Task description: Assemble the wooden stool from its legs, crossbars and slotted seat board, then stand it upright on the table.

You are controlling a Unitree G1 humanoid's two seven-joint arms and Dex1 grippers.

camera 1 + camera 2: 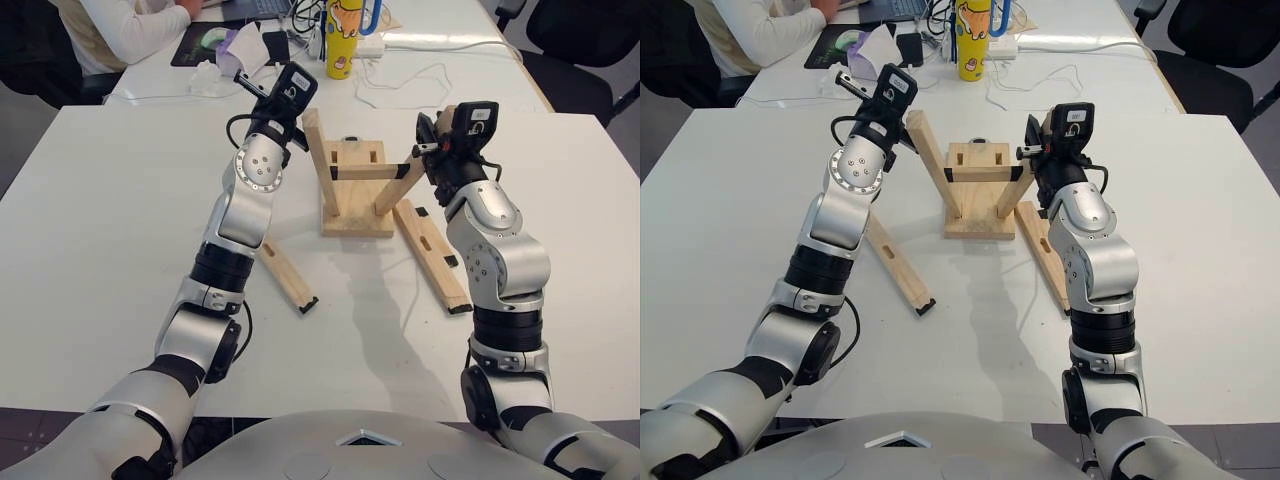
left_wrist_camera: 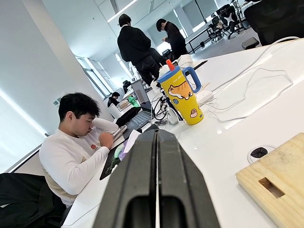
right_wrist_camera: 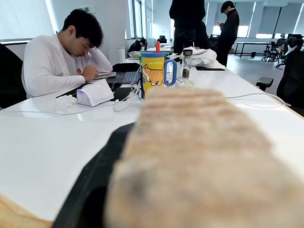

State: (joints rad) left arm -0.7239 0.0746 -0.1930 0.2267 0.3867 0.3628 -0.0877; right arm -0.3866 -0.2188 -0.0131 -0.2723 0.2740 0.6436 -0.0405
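Upper end of stool leg between right fingers

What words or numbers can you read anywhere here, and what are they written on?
No text here can be read.
sticker on the left wrist camera: print too small to read.
sticker on the right wrist camera: print too small to read.
yellow mug: cartoon pictures, no readable words.
seat board: plain wood, no writing.
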